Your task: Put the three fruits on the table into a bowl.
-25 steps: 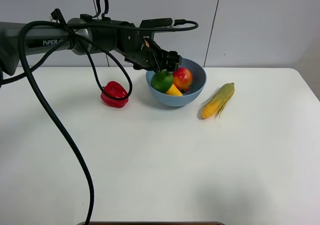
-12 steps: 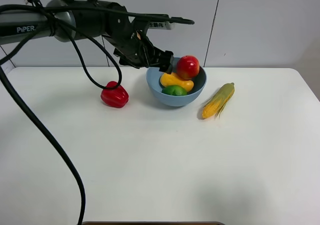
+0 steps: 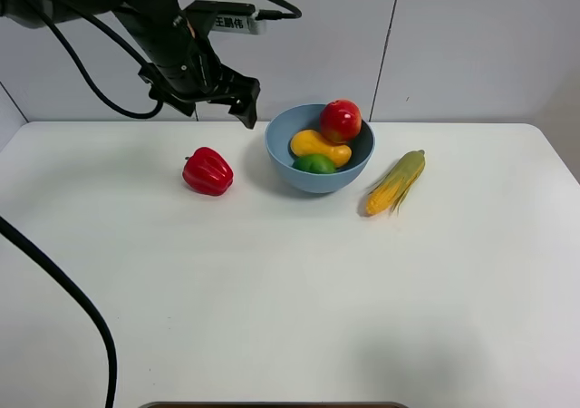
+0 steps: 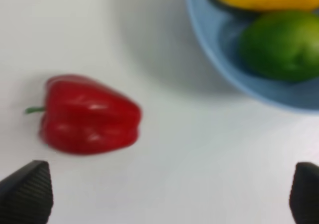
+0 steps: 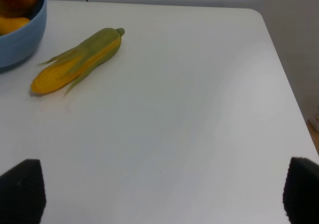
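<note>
Left end effector (image 3: 210, 100) has withdrawn from bowl (image 3: 288, 170); white table (image 3: 290, 299) uncluttered.

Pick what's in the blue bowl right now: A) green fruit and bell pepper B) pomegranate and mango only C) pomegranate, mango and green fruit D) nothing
C: the exterior high view shows the pomegranate, the mango and the green fruit all inside the bowl, while the bell pepper and the corn cob lie on the table outside it.
</note>
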Robot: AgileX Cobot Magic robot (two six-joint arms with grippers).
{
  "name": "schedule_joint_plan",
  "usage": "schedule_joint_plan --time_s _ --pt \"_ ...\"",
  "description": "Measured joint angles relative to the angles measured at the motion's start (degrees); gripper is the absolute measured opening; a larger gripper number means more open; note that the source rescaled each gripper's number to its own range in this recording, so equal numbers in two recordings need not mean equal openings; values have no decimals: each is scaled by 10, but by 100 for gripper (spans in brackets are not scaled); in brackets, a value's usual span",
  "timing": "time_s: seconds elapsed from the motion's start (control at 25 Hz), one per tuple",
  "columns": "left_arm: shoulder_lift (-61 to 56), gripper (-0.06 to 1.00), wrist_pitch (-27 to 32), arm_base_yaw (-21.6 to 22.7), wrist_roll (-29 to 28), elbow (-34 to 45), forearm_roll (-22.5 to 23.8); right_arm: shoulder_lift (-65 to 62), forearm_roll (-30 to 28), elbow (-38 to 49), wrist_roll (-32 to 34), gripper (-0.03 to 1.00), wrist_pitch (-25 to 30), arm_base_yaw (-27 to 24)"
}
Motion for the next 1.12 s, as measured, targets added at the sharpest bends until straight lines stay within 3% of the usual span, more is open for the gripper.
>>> schedule_joint_plan --time_s 0.36,1.12 --pt "-64 90 78 17 1 25 45 0 0 0 0 89 0 0" --pt "-343 90 99 26 -25 288 107 0 0 0 0 89 0 0"
